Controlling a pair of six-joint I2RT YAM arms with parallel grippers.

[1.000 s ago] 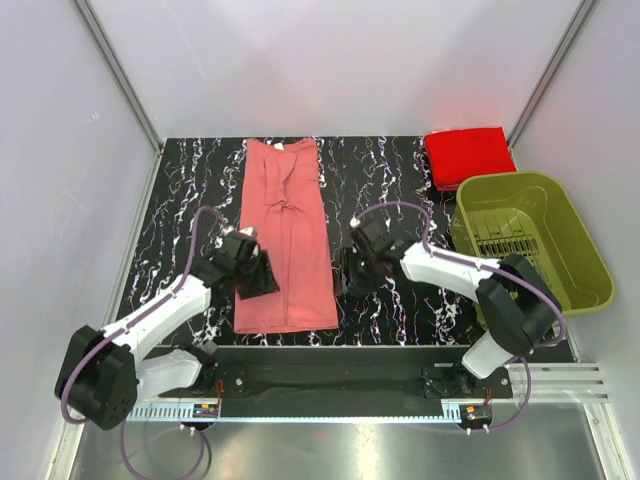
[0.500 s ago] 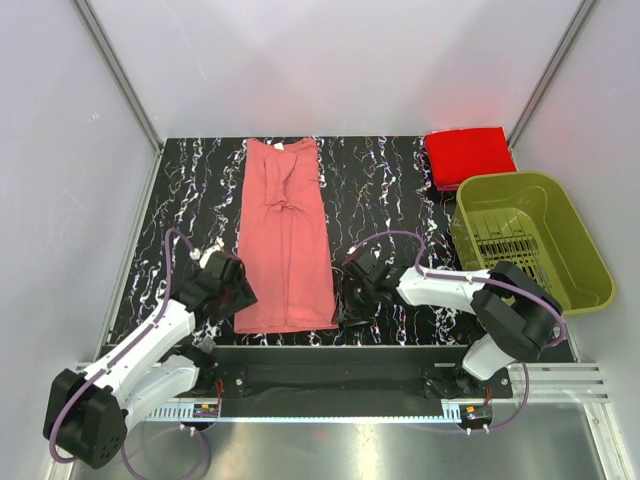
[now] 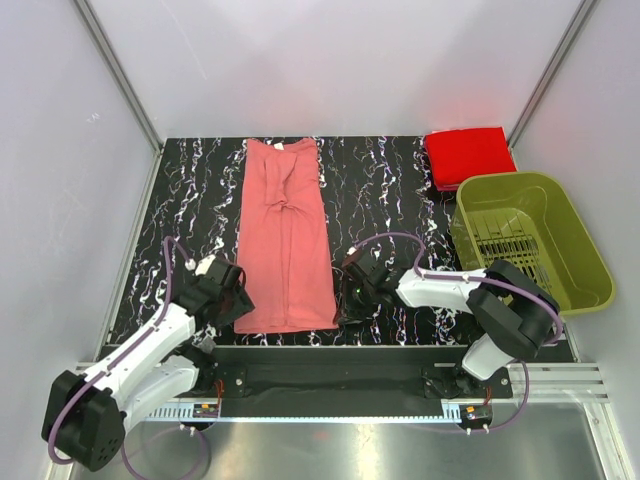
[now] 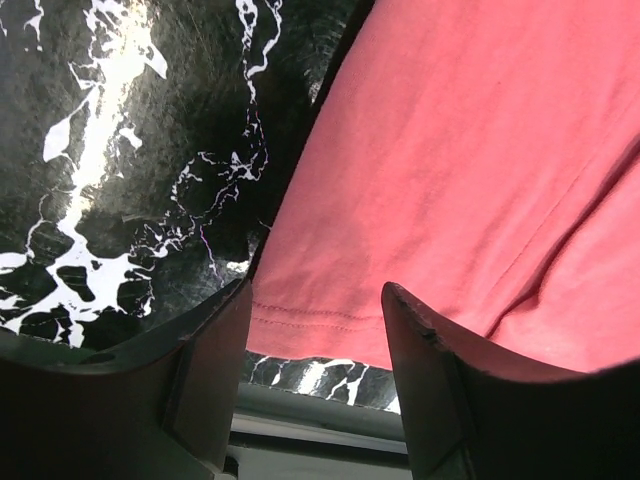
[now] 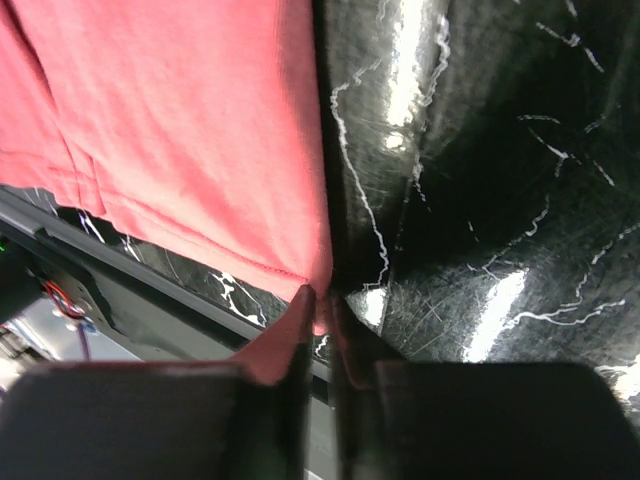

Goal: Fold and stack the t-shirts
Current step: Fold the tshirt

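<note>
The right fingers (image 5: 420, 410) pinch the salmon-pink t-shirt (image 3: 285, 240) at its bottom-right corner; the left fingers (image 4: 205, 380) stand apart at its bottom-left hem.

salmon shirt (image 3: 285, 240) lies lengthwise; red shirt (image 3: 470, 155) seemingly folded.

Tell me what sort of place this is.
Most likely a robotics lab test booth, not a home: plain white wall panels in metal framing, a left arm and right arm bolted at a black marbled table, and a pink shirt laid out for folding.
</note>
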